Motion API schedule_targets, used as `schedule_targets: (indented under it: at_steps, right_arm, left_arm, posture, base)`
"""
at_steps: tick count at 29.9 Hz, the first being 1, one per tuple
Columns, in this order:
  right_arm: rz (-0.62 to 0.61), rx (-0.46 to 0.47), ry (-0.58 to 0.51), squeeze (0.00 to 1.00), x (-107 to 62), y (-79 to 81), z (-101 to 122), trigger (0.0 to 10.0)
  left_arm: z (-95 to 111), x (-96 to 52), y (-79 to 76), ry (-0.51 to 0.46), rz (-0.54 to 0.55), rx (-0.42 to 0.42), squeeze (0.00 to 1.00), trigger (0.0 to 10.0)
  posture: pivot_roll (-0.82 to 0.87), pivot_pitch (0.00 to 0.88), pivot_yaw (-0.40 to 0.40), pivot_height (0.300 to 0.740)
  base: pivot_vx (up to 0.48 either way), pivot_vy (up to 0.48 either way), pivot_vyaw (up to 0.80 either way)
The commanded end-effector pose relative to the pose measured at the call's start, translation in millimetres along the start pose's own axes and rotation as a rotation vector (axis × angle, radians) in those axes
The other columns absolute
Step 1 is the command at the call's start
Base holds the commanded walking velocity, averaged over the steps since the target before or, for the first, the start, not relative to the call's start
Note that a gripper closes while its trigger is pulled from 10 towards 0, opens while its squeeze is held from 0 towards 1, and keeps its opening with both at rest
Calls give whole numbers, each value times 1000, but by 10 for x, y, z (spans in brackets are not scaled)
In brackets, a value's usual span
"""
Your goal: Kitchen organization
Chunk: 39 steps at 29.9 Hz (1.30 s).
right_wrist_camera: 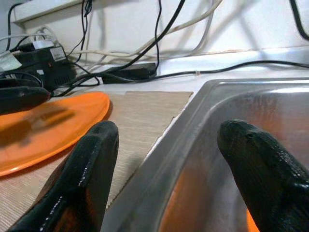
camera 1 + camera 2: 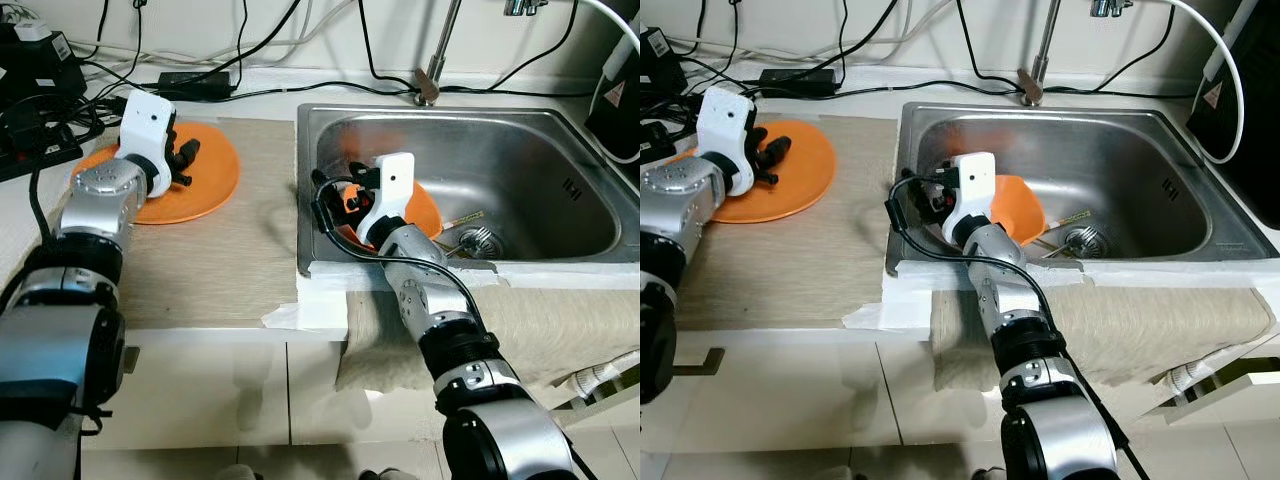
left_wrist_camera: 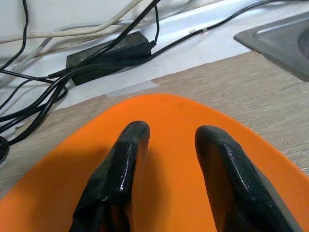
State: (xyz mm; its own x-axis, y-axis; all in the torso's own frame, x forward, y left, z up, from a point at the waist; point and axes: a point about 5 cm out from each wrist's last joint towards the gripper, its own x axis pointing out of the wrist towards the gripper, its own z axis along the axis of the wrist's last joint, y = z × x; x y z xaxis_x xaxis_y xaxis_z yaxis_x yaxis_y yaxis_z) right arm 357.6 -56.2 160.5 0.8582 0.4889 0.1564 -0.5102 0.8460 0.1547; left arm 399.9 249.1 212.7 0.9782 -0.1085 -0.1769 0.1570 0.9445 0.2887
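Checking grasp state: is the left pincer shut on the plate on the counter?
No, the left pincer hovers open over the orange plate, its fingers apart with nothing between them.

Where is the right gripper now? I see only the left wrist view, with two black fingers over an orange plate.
Observer: The right gripper is down in the sink, near its left wall, fingers open.
Operator: Is anything in the sink?
Observer: A second orange plate leans there, beside that gripper.
Operator: And the drain?
Observer: A metal strainer sits in it, to the right of that plate.
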Motion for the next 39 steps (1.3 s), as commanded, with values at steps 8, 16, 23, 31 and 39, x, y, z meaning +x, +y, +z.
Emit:
schedule_targets:
  at_steps: [8,16,23,31,39]
  right_arm:
    - [-28,23,17,0,-68,-11,-13,10000]
    - [-31,33,28,0,-84,13,-14,10000]
    - [-33,42,40,0,-91,15,-16,10000]
    - [-43,49,50,0,-100,-12,-9,10000]
    - [-48,51,58,0,-110,-22,-23,10000]
  left_arm:
    - [-73,19,-19,101,-8,78,0,10000]
    - [-146,66,-215,142,-104,91,0,10000]
    - [-100,104,-352,140,-188,66,0,10000]
    - [12,134,-562,93,-326,8,0,10000]
    - [184,106,-866,14,-475,-80,0,10000]
  posture:
    - [36,0,16,740]
    - [36,0,22,740]
    - [41,0,23,740]
    - [45,0,26,740]
    - [59,0,23,740]
  base:
    - [0,0,0]
    - [0,0,0]
    - [0,0,0]
    - [0,0,0]
    - [0,0,0]
